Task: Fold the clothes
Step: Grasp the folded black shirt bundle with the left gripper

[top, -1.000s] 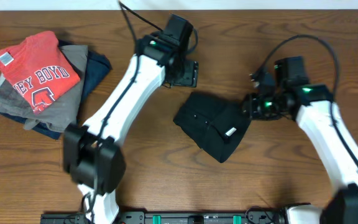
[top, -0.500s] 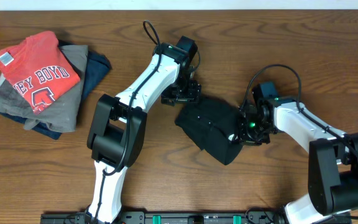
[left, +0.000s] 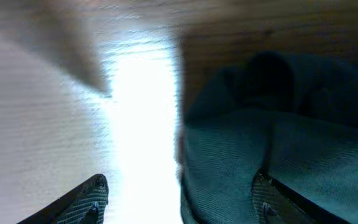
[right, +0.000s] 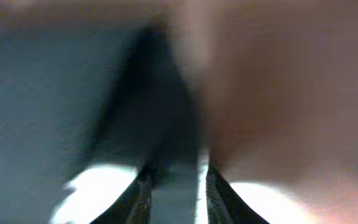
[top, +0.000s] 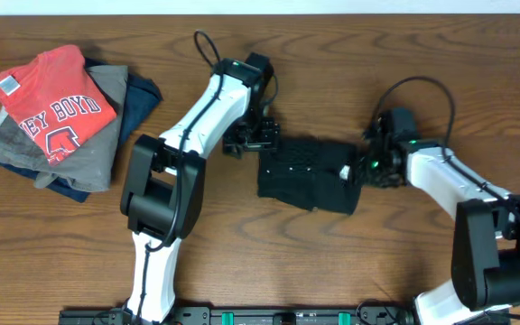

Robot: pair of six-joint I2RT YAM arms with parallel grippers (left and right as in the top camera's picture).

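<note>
The black T-shirt [top: 303, 174] lies folded into a small rectangle at the table's middle, its white neck tag [top: 344, 171] at the right edge. My left gripper [top: 256, 142] is open at the shirt's upper left corner. In the left wrist view its fingers [left: 179, 194] straddle the fabric edge [left: 303, 124], one finger on bare wood, the other on cloth. My right gripper [top: 366, 167] is at the shirt's right edge. In the right wrist view its fingers [right: 174, 186] are slightly open at the edge of the dark fabric [right: 42, 112].
A pile of folded garments sits at the far left: a red T-shirt with white lettering [top: 51, 104] on top of grey [top: 97, 153] and navy [top: 138, 99] pieces. A black rail [top: 287, 316] runs along the table's front edge.
The shirt has turned from a tilted diamond into a level rectangle and shifted slightly up. My right gripper moved down to its right edge. My left gripper moved down closer to the table.
</note>
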